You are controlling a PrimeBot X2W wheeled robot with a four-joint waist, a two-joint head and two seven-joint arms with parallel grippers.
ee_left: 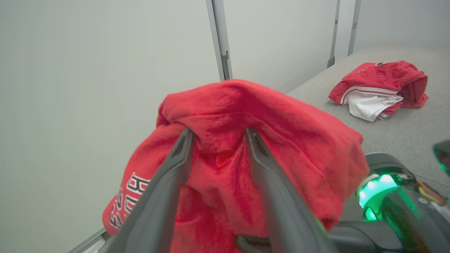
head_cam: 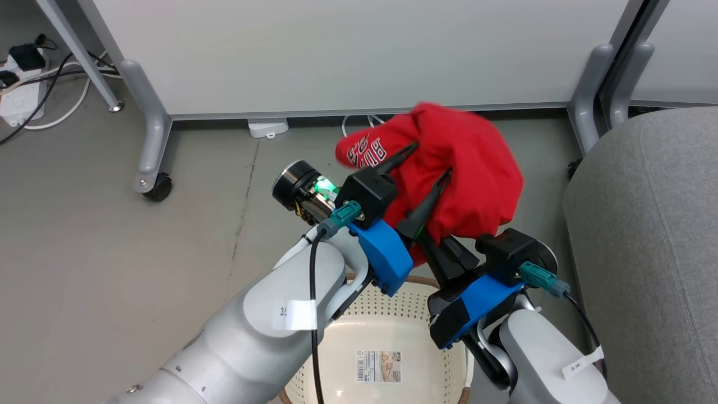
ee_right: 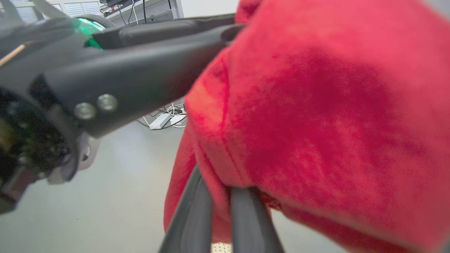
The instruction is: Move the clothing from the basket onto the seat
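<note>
above the basket [head_cam: 404, 306], right tool [ee_right: 225, 189] pinches the red shirt [head_cam: 477, 174]; left tool [ee_left: 218, 135] is spread against the cloth. i fear a snag there, or a slip short of the seat [head_cam: 645, 224].

A shirt [head_cam: 471, 168] hung above the far side of the basket [head_cam: 404, 306]. The seat [head_cam: 645, 235] stood right of the basket, a second shirt [ee_left: 379, 88] lying on it.

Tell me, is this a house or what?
Probably a robot test lab or office, not a house: pale partition panels on grey wheeled legs, white power strips with cables on the grey floor, and a grey fabric sofa seat.
</note>
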